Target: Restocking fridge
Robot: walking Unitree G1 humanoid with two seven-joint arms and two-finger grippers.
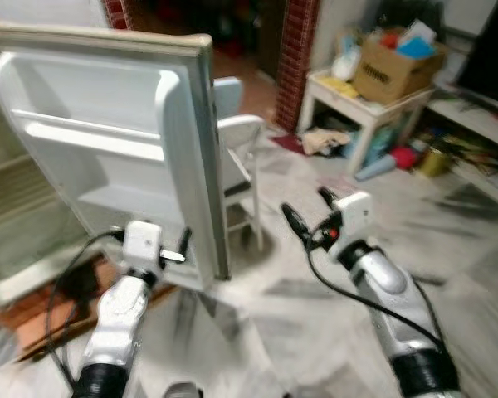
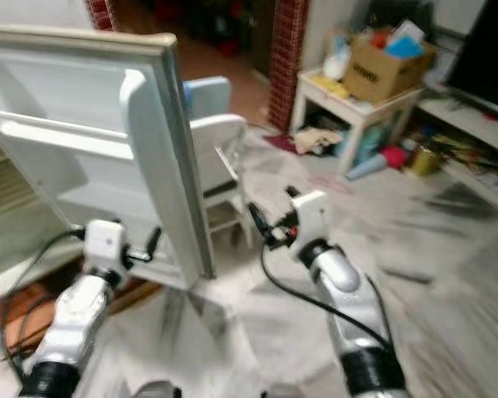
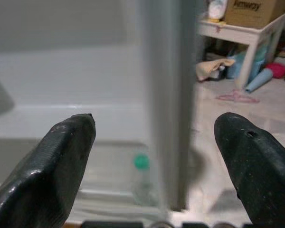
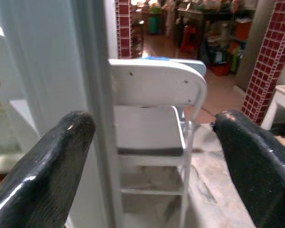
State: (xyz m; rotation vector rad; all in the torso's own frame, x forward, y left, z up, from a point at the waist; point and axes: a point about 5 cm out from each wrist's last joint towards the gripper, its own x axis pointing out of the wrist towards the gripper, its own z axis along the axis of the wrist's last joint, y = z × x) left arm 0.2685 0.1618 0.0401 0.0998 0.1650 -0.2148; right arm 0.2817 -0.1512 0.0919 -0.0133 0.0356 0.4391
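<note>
Fridge door [image 1: 108, 141] stands open at upper left, its edge between the wide-spread left gripper [image 3: 154, 142] fingers. Right gripper [image 1: 303, 211], also spread wide and empty, faces a white chair [image 4: 154, 123] at centre.

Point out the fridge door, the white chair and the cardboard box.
fridge door [image 1: 108, 141], left eye view, inner panel.
white chair [image 4: 156, 88], right wrist view, backrest.
cardboard box [image 1: 390, 73], left eye view, front face.

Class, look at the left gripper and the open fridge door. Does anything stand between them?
Nothing visible does. The left gripper is open right at the fridge door, its fingers either side of the door's edge in the left wrist view. The white chair stands beyond the door, not in between.
</note>
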